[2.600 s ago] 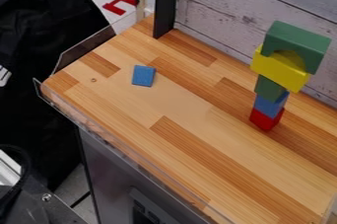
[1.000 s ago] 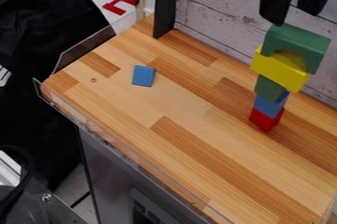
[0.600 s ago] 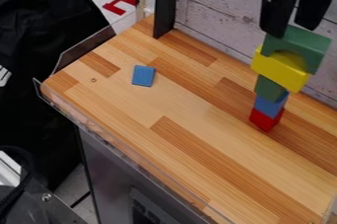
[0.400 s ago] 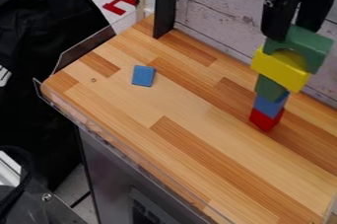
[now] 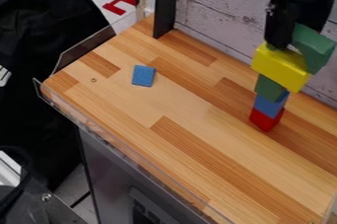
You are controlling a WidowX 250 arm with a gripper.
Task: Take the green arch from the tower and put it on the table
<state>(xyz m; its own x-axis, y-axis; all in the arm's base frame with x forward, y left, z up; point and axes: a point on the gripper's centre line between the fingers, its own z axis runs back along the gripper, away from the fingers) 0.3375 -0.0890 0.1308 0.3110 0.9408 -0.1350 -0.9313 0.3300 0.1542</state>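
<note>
A black robot tool [image 5: 296,33] hangs at the top of a five-piece tower, right up against a green arch-shaped block [image 5: 313,45] that sits aslant over the right end of a chunky yellow block [image 5: 279,65]. The tool is partly spread, but whether it has hold of the arch cannot be told. The step in hand appears to be securing the arch, and it calls for a firm, centered grip before any lift, then a straight rise until the arch is free of the yellow piece. Sideways pressure is the main danger: the wide yellow block stands on a narrow stack and could topple with it. The open wooden counter [image 5: 131,119] to the left of the stack would make a safe landing spot, with the arch let go only once it sits flat. The count: one green arch, one yellow block, one small dark green block [image 5: 270,88] and one red block [image 5: 266,120] at the base. Blue pieces number two, a blue block [image 5: 268,105] within the tower and a flat blue block [image 5: 143,76] lying well apart on the counter. One red bracket-shaped piece [image 5: 117,4] shows beyond the counter's far left edge.
</note>
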